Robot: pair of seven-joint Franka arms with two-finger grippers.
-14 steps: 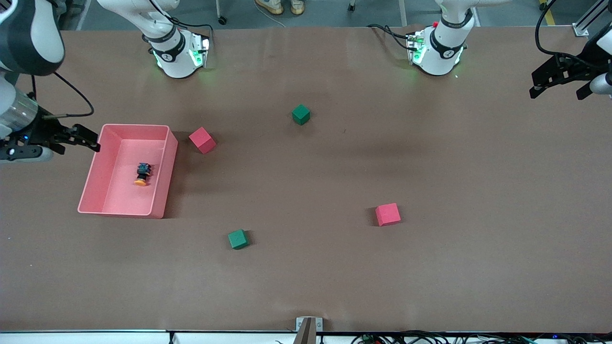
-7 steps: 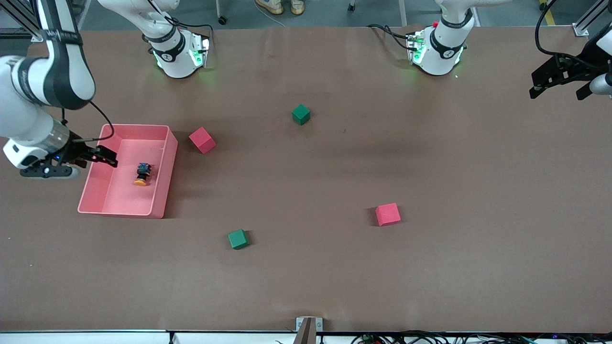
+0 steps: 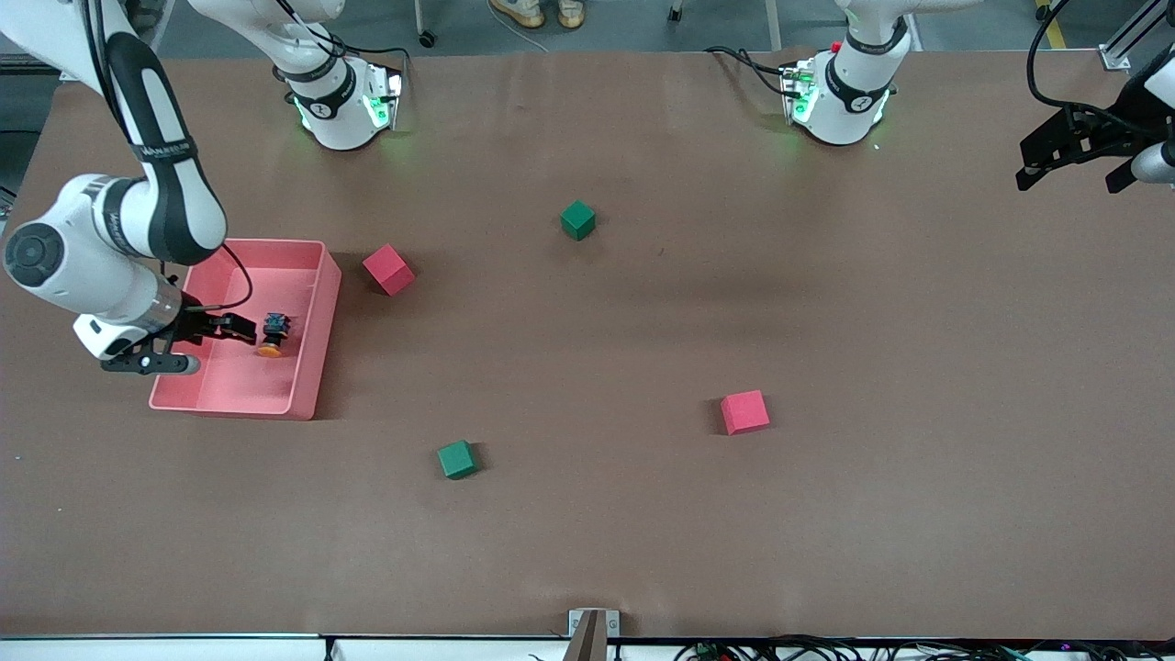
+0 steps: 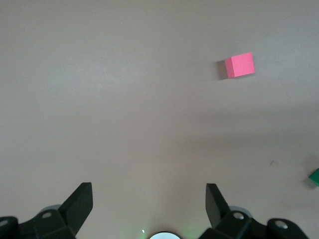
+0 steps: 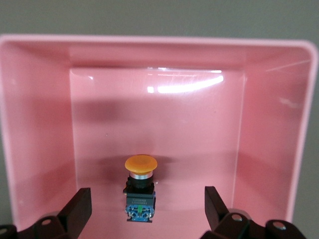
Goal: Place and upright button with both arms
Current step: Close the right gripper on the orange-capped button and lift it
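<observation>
- The right gripper [image 3: 240, 328] hangs above the pink bin [image 3: 312, 344], well over its floor, with its jaws spread wide and nothing between them.
- The button [image 3: 273, 334] lies on its side on the bin floor, well below the fingertips, orange cap pointing toward the front camera and black-and-blue body away from it.
- In the right wrist view the button [image 5: 140, 186] sits midway between the two open fingers [image 5: 77, 209], so the line-up looks good to me.
- The step in hand, I'd say, is the reach-in for the pick; no contact yet as far as I can see.
- Next move, by my reckoning: ease down and forward until the fingers straddle the blocky body, then close on it, not on the round cap, which would likely slip.
- The bin walls stand well clear of the button, so there is room for a finger on either side.
- The left gripper [image 3: 1074, 161] waits in the air at the left arm's end of the table, jaws open and empty; its wrist view shows only bare table [image 4: 124, 99], a red cube [image 4: 239, 65] and the corner of a green cube [image 4: 314, 177].
- Out on the table there are two red cubes [image 3: 388, 269] and two green cubes [image 3: 577, 219], one of the red ones close beside the bin.
</observation>
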